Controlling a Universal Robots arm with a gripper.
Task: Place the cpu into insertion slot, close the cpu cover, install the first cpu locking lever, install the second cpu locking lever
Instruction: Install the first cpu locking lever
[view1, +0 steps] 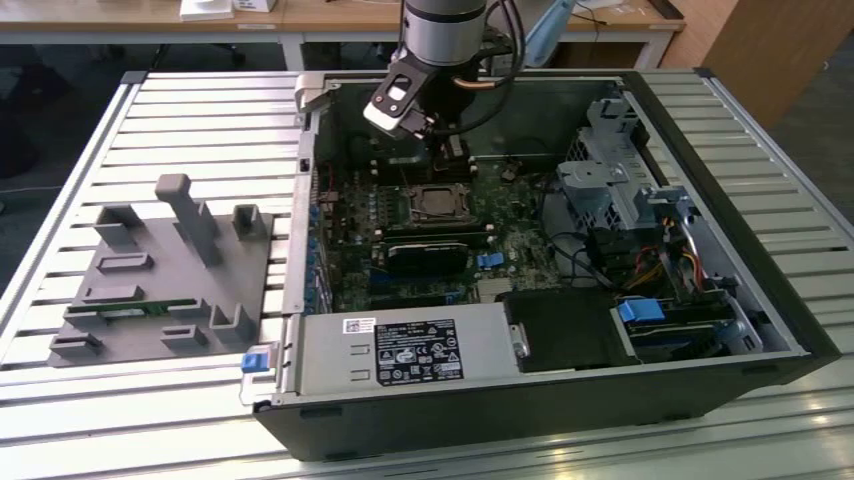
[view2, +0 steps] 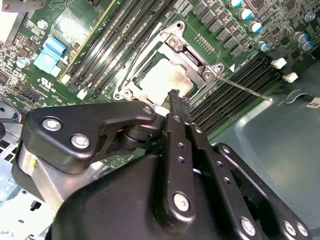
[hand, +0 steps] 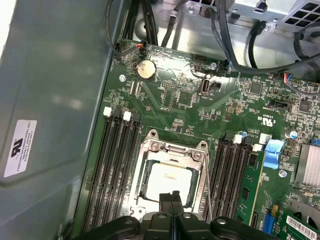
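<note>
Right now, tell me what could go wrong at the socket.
The closed fingers hang above the edge of the chip; a careless drop could scratch it or dent the cover. The thin lever sticks out over the memory slots, seemingly unlatched; a sideways sweep might bend it.

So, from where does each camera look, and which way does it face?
Exterior view: off the arm, looking down into the open computer case; arm and end effector show.
First wrist view: on the arm, facing the green board; end effector shows.
Second wrist view: on the arm, looking along the end effector.
Both wrist views share the chip.
</note>
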